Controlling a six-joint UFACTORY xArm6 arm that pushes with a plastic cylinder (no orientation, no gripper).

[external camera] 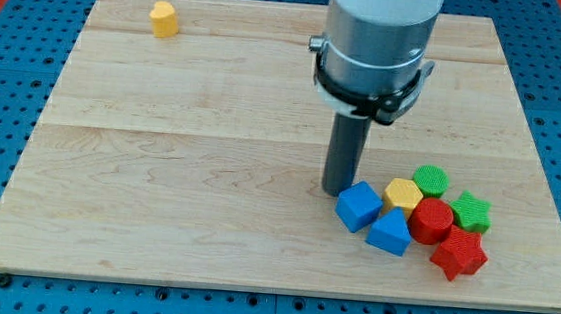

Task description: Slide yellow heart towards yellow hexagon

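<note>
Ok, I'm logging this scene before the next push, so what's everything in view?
yellow block: one, yellow, alone near the board's top left corner; shape hard to make out.
blue cube: one, blue, left end of the cluster at the view's lower right.
blue triangle block: one, blue, just right of and below the cube.
yellow hexagon: one, yellow, middle of the cluster.
green blocks: two, green, one at the cluster's top, one at its right.
red round block: one, red, below the hexagon.
red star: one, red, cluster's lower right.
wooden board: one, light wood, on a blue pegboard.
my tip: one, dark rod end, right beside the blue cube's upper left.
</note>
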